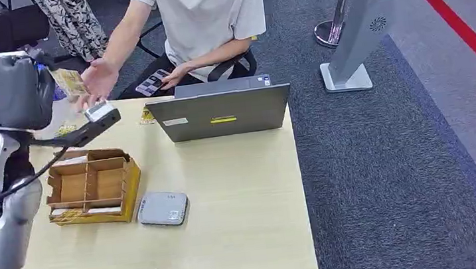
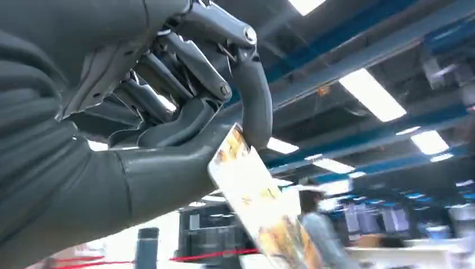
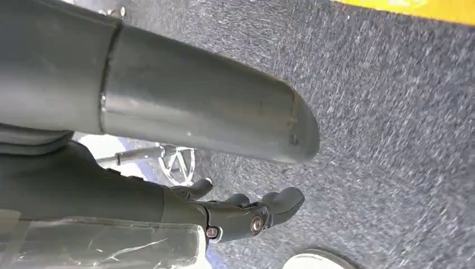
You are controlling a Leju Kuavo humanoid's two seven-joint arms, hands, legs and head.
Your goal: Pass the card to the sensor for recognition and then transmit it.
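My left hand [image 2: 185, 112] is raised at the table's far left corner and pinches a yellowish printed card [image 2: 260, 207] between thumb and a finger. In the head view the card [image 1: 69, 81] sticks out past my left hand [image 1: 9, 92] toward a seated person, whose open hand [image 1: 97, 79] is right beside it, touching or nearly so. The grey flat sensor box [image 1: 163, 208] lies on the table near the front. My right hand [image 3: 112, 190] hangs over the carpet, fingers loosely apart and holding nothing.
A cardboard divider box [image 1: 90, 187] stands left of the sensor on the wooden table [image 1: 242, 201]. A grey laptop [image 1: 219, 110] faces the person at the far edge. A grey kiosk stand [image 1: 360, 21] is on the carpet to the right.
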